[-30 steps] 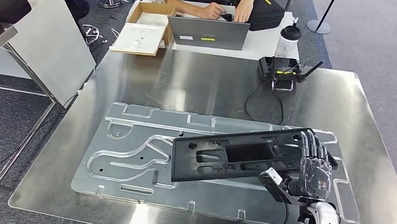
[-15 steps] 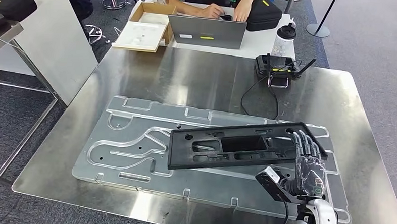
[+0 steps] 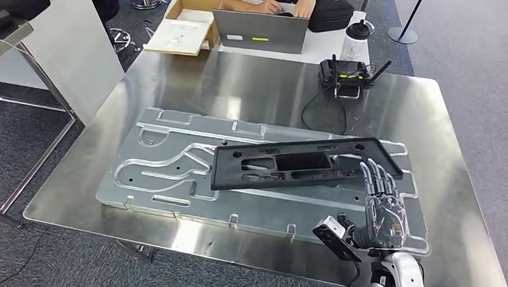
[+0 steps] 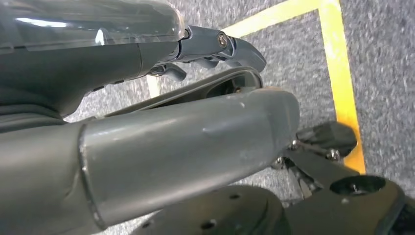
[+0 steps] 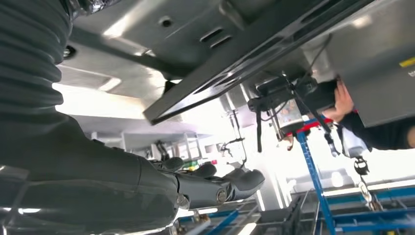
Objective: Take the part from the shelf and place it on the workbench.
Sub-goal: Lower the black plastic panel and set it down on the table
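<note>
The black part [image 3: 302,164] — a long flat frame w/ cut-outs — is seen lying across the grooved metal plate [image 3: 172,172] on the workbench [image 3: 253,92], its long side running left to right and slightly tilted up toward the right end. The right hand [image 3: 381,204] is placed just beside the part's right end, fingers [image 3: 376,178] stretched out straight and spread, tips reaching up to the part's near edge. Whether the tips are touching the edge or sitting just under it can't be told from the head view. In the right wrist view the part [image 5: 254,54] is shown apart from the thumb [image 5: 215,188], w/ open space between them, so nothing is gripped; the hand is wide open.

The left hand [image 4: 161,112] is seen in the left wrist view over grey carpet w/ a yellow floor line [image 4: 342,83]. Nothing is seen in it, but how far the fingers are apart can't be made out — too close and partly hidden.

At the far edge of the workbench a black controller w/ antennas [image 3: 345,75] is set, a cable running from it. Beyond, on a white table, a grey laptop [image 3: 259,32], an open cardboard box [image 3: 185,27], a black bag [image 3: 331,11] and a bottle [image 3: 356,38] are seen. A person's hands [image 3: 286,6] are resting behind the laptop.
</note>
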Controlling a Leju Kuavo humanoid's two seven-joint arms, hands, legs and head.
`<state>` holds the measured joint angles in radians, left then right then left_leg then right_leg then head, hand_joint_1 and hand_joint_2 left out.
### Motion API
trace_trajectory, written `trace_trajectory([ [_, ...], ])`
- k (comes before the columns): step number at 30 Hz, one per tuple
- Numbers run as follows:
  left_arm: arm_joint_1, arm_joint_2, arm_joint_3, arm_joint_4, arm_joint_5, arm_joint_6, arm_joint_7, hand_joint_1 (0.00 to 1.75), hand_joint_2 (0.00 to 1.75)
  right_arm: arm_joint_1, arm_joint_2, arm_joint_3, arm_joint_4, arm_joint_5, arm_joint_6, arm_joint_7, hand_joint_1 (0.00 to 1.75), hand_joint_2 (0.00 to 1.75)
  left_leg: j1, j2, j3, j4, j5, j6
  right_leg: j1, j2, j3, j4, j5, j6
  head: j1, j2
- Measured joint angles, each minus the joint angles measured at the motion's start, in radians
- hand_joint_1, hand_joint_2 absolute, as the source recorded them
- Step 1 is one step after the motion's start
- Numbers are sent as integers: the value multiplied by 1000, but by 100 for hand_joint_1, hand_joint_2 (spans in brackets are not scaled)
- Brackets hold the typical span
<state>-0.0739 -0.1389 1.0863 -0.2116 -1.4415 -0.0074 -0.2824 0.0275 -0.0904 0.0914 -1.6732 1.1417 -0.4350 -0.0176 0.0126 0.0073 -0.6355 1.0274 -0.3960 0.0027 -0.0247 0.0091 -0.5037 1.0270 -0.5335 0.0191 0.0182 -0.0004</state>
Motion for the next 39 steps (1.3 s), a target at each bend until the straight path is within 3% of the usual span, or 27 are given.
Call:
trace_trajectory([
  [2,2,0,1,0,0,1,1,0,0,0,0,11,-8,6,-2,-1,0,175,4,-2,-13,16,-22,-13,-1,-4,-17,-3,16,-21,0,0],
  [4,2,0,4,0,2,1,3,0,0,2,0,25,-18,17,-4,-2,0,175,6,-3,-42,98,-111,-19,-1,-8,-42,-4,38,-38,0,0],
  [6,2,0,6,0,3,1,4,0,0,7,0,43,-27,30,-6,-2,0,175,7,-3,-70,223,-198,-22,5,-9,-70,-3,60,-45,0,0],
  [7,2,-1,7,0,3,1,4,0,0,11,1,53,-31,36,-8,-2,0,175,7,-3,-71,268,-209,-22,8,-9,-85,-2,71,-45,0,0],
  [8,1,-1,8,0,4,1,4,0,0,15,1,62,-36,42,-11,-2,0,175,7,-3,-58,285,-197,-20,11,-9,-98,-1,81,-45,0,0],
  [9,1,-1,10,0,4,1,5,0,0,19,1,72,-41,48,-14,-2,0,175,6,-3,-27,266,-169,-16,13,-9,-111,0,91,-44,0,0],
  [11,0,0,12,0,5,1,5,0,0,27,2,89,-54,60,-22,-2,0,175,1,-4,78,142,-131,-1,17,-9,-132,3,109,-40,0,0],
  [13,-2,1,15,0,7,2,5,0,0,34,2,106,-70,70,-30,-2,0,175,-6,-6,172,3,-141,11,19,-10,-141,4,126,-30,0,0],
  [15,-4,1,16,0,8,2,5,0,0,44,3,124,-84,78,-37,-3,0,175,-12,-7,194,-50,-147,17,17,-12,-144,-3,146,-17,0,0],
  [17,-3,-2,17,0,11,3,6,0,0,57,3,142,-98,81,-42,-4,0,175,-10,-2,180,-60,-124,29,14,-10,-150,0,140,-5,0,0],
  [18,-3,-3,18,0,12,3,7,0,0,64,3,151,-105,82,-45,-4,0,175,-7,1,170,-65,-110,37,13,-9,-158,20,108,0,0,0],
  [19,-2,-4,19,0,14,3,7,0,0,71,4,159,-111,82,-48,-4,0,175,-5,4,157,-67,-96,43,11,-8,-171,61,58,3,0,0],
  [21,-1,-4,20,0,17,5,7,0,0,81,4,174,-120,78,-56,-7,0,175,-6,7,126,-65,-72,50,9,-8,-199,185,-40,11,0,0],
  [22,-1,-4,21,0,17,5,7,0,0,87,4,180,-123,75,-61,-8,0,175,-6,7,110,-63,-60,49,8,-8,-205,240,-58,15,0,0],
  [23,-1,-5,22,0,18,6,6,0,0,92,4,185,-126,70,-69,-11,0,175,-7,8,93,-58,-50,47,8,-8,-199,269,-52,18,0,0],
  [24,-1,-5,23,0,18,6,6,0,0,98,4,190,-129,66,-77,-14,0,175,-6,8,75,-52,-42,45,7,-9,-174,262,-26,19,0,0],
  [26,0,-7,25,0,20,6,6,0,0,108,5,199,-136,59,-93,-20,0,175,-6,8,44,-35,-29,38,5,-9,-77,152,17,17,0,0],
  [28,0,-10,25,0,21,6,6,0,0,118,8,207,-145,43,-106,-28,0,175,-9,7,24,-18,-20,28,8,-9,13,19,4,7,0,0],
  [29,0,-11,26,0,22,7,6,0,0,124,9,210,-148,33,-114,-32,0,175,-9,7,19,-14,-14,22,11,-9,32,-16,-9,1,0,0],
  [31,1,-12,30,0,24,8,5,0,0,140,13,214,-150,20,-127,-38,0,175,-9,6,12,-14,-1,9,13,-10,29,-33,-4,-14,0,0],
  [32,2,-12,32,0,24,9,5,0,0,147,15,214,-150,17,-132,-40,0,175,-7,5,6,-9,-9,3,12,-12,21,-36,6,-22,0,0],
  [34,4,-11,38,0,24,10,5,0,0,157,19,215,-150,16,-137,-42,0,175,-4,2,-17,48,-80,-7,7,-16,-2,-41,30,-38,-1,0],
  [36,5,-12,40,0,24,10,6,0,0,165,23,216,-149,8,-141,-42,0,175,-1,2,-46,169,-177,-15,9,-17,-31,-37,50,-44,-1,0],
  [37,5,-12,41,0,25,10,6,0,0,171,25,216,-149,-3,-143,-43,0,175,0,2,-53,225,-201,-18,9,-17,-45,-34,59,-43,-1,0],
  [38,5,-12,41,0,26,10,6,0,0,178,28,215,-148,-17,-145,-46,0,175,1,2,-50,258,-203,-21,10,-18,-60,-30,68,-42,-1,0],
  [39,5,-12,42,0,27,11,5,0,0,185,32,215,-147,-32,-147,-51,0,175,2,2,-27,252,-183,-22,9,-18,-74,-26,75,-39,-1,0],
])
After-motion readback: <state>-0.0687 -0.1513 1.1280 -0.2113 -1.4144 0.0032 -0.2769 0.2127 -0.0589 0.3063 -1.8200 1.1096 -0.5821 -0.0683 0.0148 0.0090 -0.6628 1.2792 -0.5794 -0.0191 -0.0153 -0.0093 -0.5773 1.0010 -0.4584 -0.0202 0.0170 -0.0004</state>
